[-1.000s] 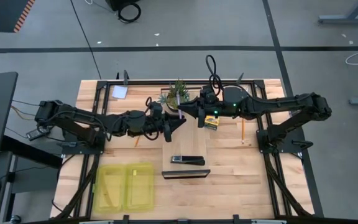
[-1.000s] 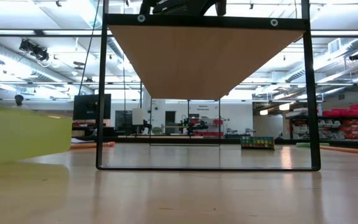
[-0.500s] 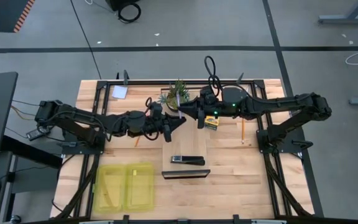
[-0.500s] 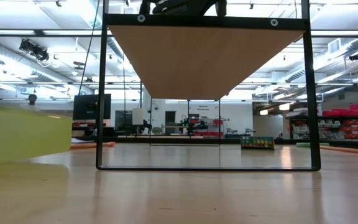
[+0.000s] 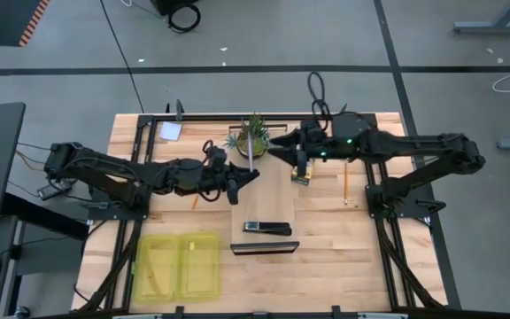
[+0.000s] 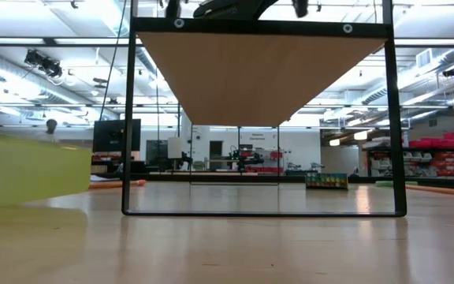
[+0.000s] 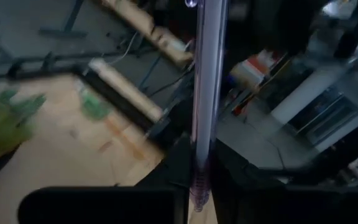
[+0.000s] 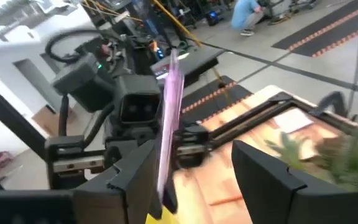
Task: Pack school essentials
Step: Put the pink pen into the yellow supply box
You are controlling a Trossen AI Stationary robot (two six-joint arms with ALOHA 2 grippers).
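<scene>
My left gripper (image 5: pixel 251 174) is over the table's middle, shut on a thin lilac pen (image 5: pixel 250 151) whose free end points toward the far edge, past the potted plant (image 5: pixel 254 129). My right gripper (image 5: pixel 274 147) is open, just right of the pen, with a finger on either side of it in the right wrist view (image 8: pixel 168 118) but not touching. The yellow-green crayon box (image 5: pixel 301 175) lies flat below the right wrist. A thin pencil (image 5: pixel 345 185) lies farther right and a pale note pad (image 5: pixel 171 131) sits at the far left. My left gripper pinches the lilac pen near its lower end (image 7: pixel 199 177) between its two fingers. The fingers come level from the table's left and lie across the pen. The pen is lifted clear of the table, and its long free part (image 7: pixel 205 74) sticks out beyond the fingers.
A yellow-green tray (image 5: pixel 181 266) sits at the near left and shows as a yellow wall (image 6: pixel 22 177) in the low view. A black stapler-like object (image 5: pixel 267 228) and a black bar (image 5: pixel 264 247) lie near the middle. A black frame (image 6: pixel 258 211) stands on the table.
My right gripper has drawn back from the left gripper toward the table's right and far edge, which leaves the pen in the left gripper alone. The left arm has hardly moved.
</scene>
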